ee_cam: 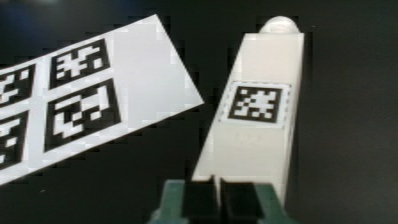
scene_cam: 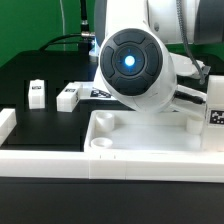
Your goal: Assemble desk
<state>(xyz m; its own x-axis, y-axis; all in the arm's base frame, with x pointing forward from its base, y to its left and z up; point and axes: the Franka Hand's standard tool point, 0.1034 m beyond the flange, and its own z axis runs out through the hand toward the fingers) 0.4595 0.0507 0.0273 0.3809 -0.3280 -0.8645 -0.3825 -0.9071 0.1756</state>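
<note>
In the wrist view a white square leg (ee_cam: 258, 110) with a black-white tag and a rounded peg end lies on the black table. My gripper (ee_cam: 219, 203) is over its near end with the jaws closed together; nothing shows between the dark fingers (ee_cam: 185, 205). In the exterior view the white tray-like tabletop (scene_cam: 150, 132) with a round corner socket lies at the front. Two more legs (scene_cam: 37, 94) (scene_cam: 68, 96) lie at the exterior view's left. A tagged white part (scene_cam: 214, 102) shows at the right edge. The arm hides the gripper there.
The marker board (ee_cam: 80, 95) lies flat beside the leg, apart from it; a strip of it shows in the exterior view (scene_cam: 97, 93). The long white border wall (scene_cam: 110, 165) runs along the front, with a short piece (scene_cam: 6, 124) at the left.
</note>
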